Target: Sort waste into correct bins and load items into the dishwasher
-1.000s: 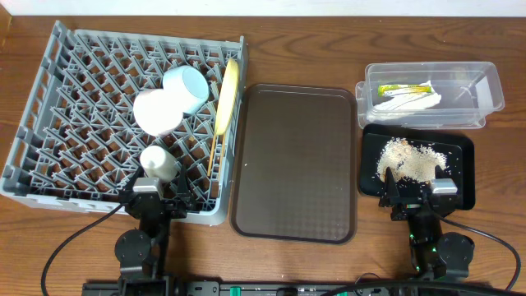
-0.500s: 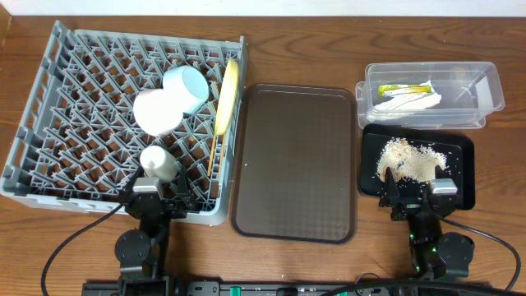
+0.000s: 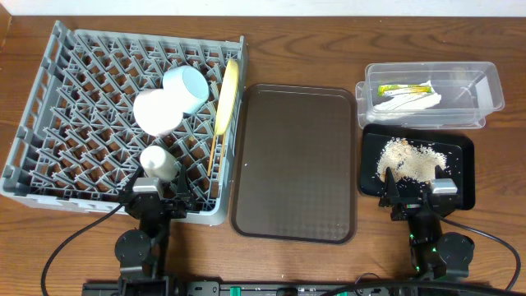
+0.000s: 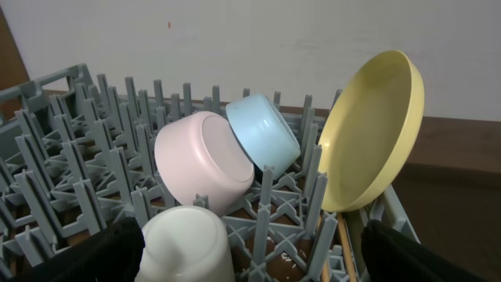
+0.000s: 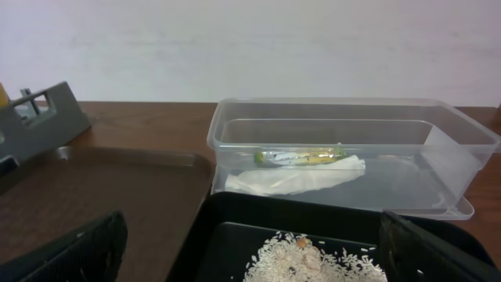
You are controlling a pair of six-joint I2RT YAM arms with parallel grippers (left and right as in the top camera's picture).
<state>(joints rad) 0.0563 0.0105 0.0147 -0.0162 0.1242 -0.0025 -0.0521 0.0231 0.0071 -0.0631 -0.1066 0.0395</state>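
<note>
The grey dish rack [image 3: 66,123] holds a light blue bowl [image 3: 191,89], a pale pink bowl [image 3: 156,111], the pale yellow plate [image 3: 227,94] on edge and the chopsticks [image 3: 215,152]. The left wrist view shows the plate [image 4: 372,133], both bowls [image 4: 262,133] [image 4: 202,160] and a chopstick [image 4: 344,251]. The clear tub [image 3: 485,90] holds the wrapper [image 3: 404,89] and white paper [image 3: 411,100]. The black tray [image 3: 460,156] holds food scraps [image 3: 407,159]. My left gripper [image 3: 159,196] [image 4: 250,251] is open and empty at the rack's near edge. My right gripper [image 3: 417,196] [image 5: 258,251] is open and empty over the black tray's near edge.
A dark brown serving tray [image 3: 296,160] lies between the rack and the bins. A small white cup [image 3: 158,162] stands upside down in the rack, just ahead of my left gripper. The tub [image 5: 352,117] sits behind the black tray [image 5: 235,211].
</note>
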